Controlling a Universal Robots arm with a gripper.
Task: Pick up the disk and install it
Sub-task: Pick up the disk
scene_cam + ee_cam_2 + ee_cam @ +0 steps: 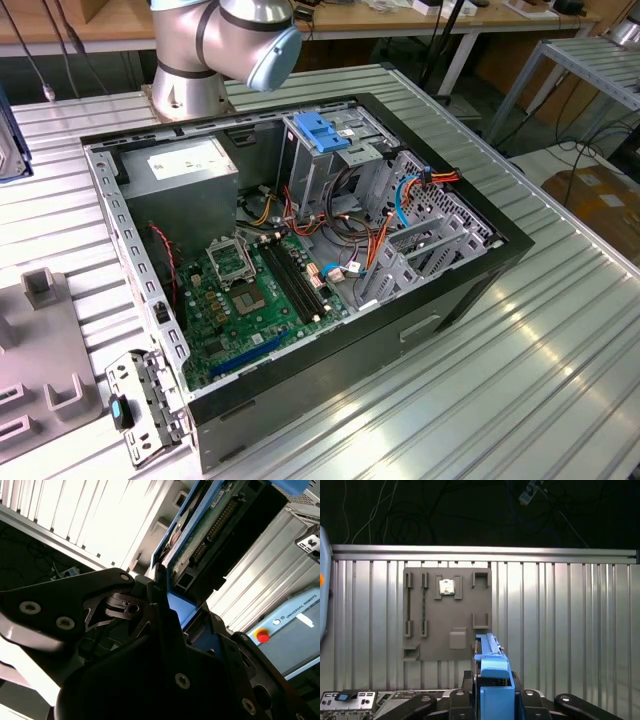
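Closest to the first wrist view, the gripper (pixel 492 696) was clamped on the disk (pixel 491 662), which stood edge-on by its blue carrier above the ribbed table (pixel 570 630). The pick-up looked done, with the carry in hand. Installing would call for squaring the rails with the drive cage (pixel 330 150) in the open computer case (pixel 470 290). The disk's label and the finger contact were hidden. Beyond lay a grey fixture plate (pixel 447 615).
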